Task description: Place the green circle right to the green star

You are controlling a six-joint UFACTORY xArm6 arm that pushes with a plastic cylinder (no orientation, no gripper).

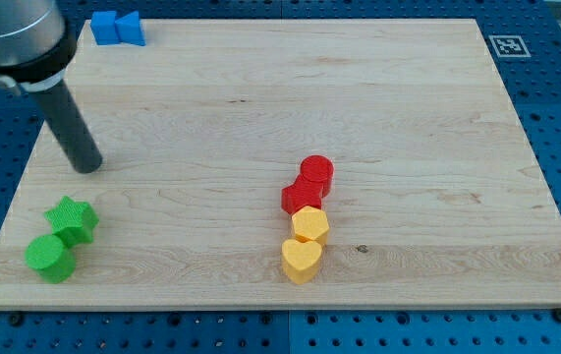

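The green star (pixel 74 219) lies near the board's lower left. The green circle (pixel 49 257) sits just below and slightly left of it, touching it. My tip (pixel 87 166) rests on the board above the star, a short gap away, touching neither green block. The dark rod slants up to the view's upper left.
A red circle (pixel 316 174) and a red block (pixel 300 197) stand mid-board, with a yellow block (pixel 310 224) and a yellow heart (pixel 302 260) below them in a column. Blue blocks (pixel 117 28) sit at the board's top left corner. The wooden board (pixel 408 118) lies on a blue pegboard.
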